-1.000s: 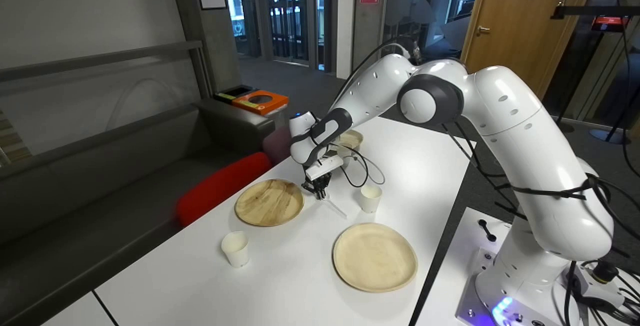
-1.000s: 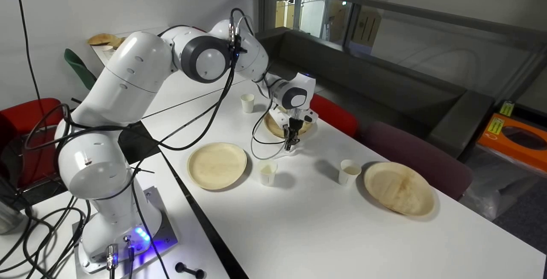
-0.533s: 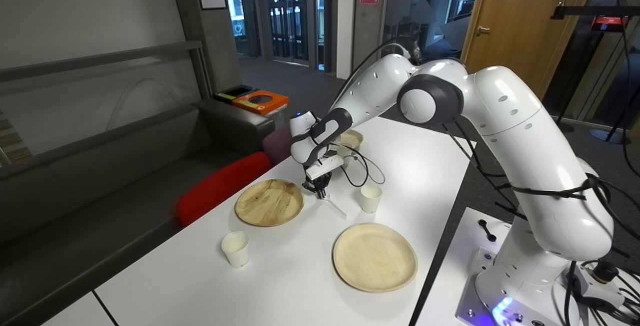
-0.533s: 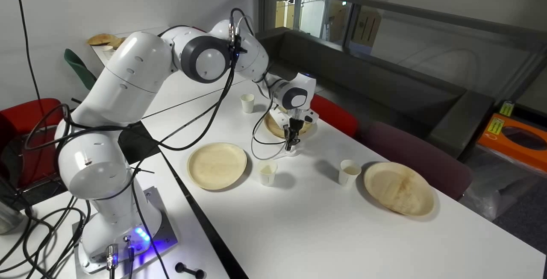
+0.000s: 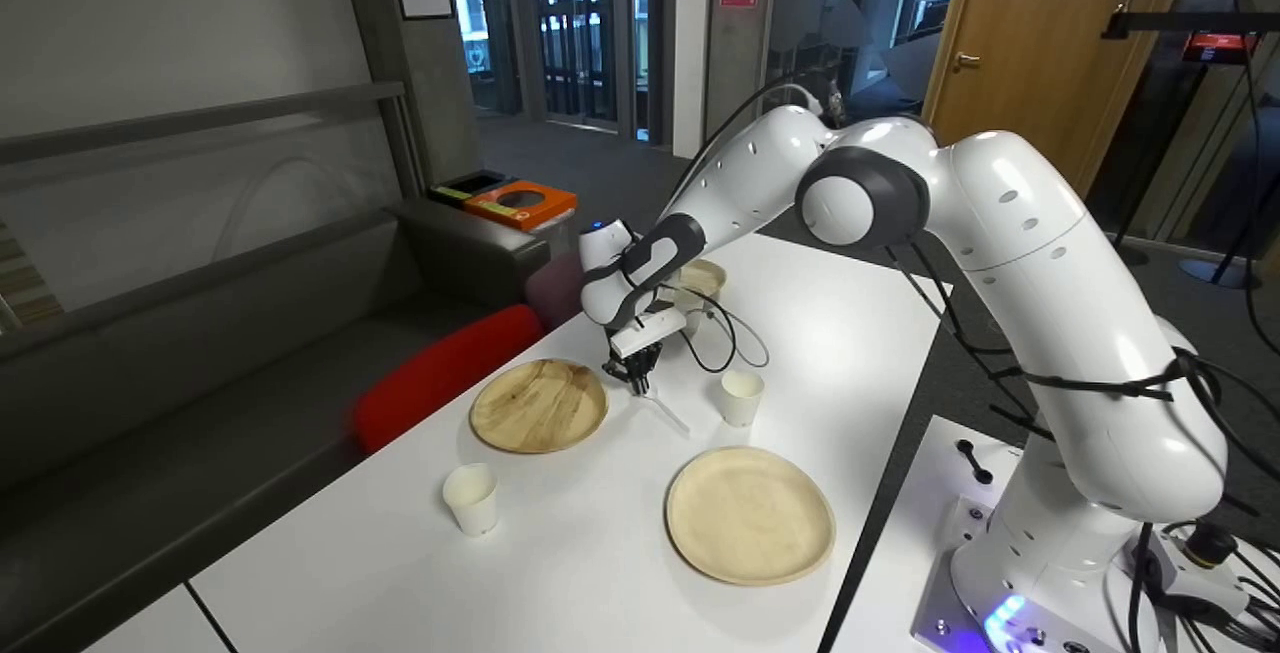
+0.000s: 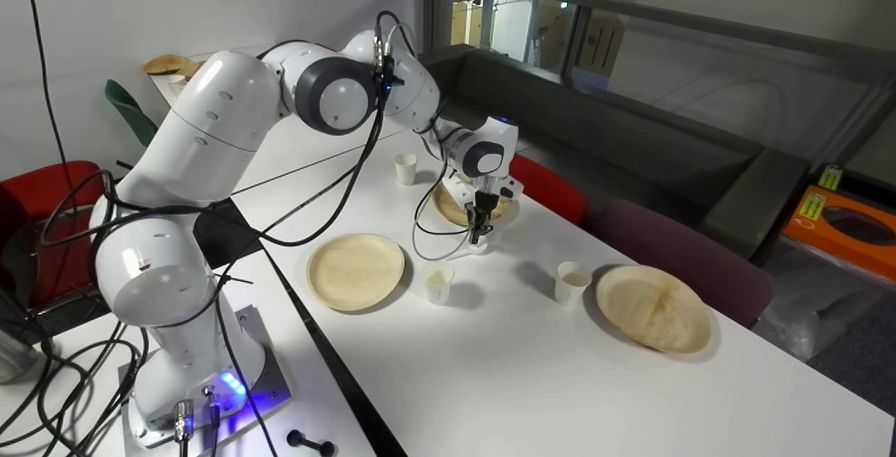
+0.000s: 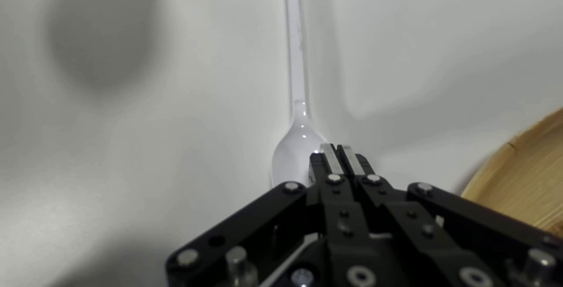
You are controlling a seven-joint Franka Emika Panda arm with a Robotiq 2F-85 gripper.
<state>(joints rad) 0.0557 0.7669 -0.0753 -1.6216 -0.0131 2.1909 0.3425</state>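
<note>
One white spoon (image 7: 298, 76) has its bowl by the tips of the gripper (image 7: 338, 147), which stand together, any pinch unclear; grasping seems in hand and next calls for checking the hold.

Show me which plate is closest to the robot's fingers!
The plate by the red chair; it's the only plate showing near the fingers in the wrist view.

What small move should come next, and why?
Perhaps raise the black two-fingered gripper slightly, as a test: its shut fingertips overlap the white, long-handled plastic spoon at its head in the wrist view, but any grip is hidden.
</note>
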